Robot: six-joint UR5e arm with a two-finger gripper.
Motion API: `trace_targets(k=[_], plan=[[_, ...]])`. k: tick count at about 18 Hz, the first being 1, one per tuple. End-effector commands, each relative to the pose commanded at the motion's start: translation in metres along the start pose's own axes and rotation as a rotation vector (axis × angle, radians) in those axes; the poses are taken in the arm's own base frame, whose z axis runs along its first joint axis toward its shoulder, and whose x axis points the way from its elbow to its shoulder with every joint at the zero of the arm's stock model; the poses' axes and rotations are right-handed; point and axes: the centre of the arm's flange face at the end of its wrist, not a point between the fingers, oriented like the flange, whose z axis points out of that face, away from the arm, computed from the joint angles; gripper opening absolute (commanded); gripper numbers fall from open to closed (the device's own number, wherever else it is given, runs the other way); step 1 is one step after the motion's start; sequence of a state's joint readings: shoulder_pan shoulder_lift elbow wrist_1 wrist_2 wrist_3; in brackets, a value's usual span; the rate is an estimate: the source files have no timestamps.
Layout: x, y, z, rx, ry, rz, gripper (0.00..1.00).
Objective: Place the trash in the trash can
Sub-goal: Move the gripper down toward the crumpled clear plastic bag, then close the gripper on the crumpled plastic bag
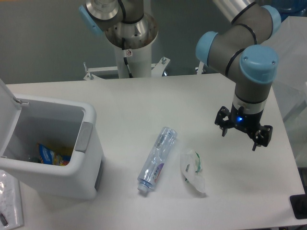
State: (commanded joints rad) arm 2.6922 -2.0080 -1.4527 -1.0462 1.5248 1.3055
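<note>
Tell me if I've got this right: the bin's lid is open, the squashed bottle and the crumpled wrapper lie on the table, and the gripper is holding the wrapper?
Not quite. The camera view shows the gripper empty, hanging apart from the wrapper. The bin is open, and the bottle and wrapper do lie on the table.

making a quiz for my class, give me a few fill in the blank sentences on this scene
1. The lid of the bin is ____.
2. The bottle lies on the table between the bin and the ____.
3. The hand hovers with nothing in it, its fingers ____.
4. Inside the bin lies a blue and ____ wrapper.

Missing words: open; wrapper; open; yellow
</note>
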Motion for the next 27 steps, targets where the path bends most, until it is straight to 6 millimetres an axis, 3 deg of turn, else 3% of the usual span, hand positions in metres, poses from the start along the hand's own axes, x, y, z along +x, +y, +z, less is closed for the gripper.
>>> trace_targets(k=[5,10,15,19,27], plan=[[0.008,-0.018,0.009,0.009,0.006,-0.004,1.00],[0.016,-0.025,0.023,0.103,-0.008,-0.177,1.00],[0.028,-0.051,0.039,0.100,0.023,-0.289,1.00],[0.035,-0.069,0.063,0.085,0.053,-0.367,1.00],[0.061,-0.075,0.105,0.021,0.108,-0.346,1.00]])
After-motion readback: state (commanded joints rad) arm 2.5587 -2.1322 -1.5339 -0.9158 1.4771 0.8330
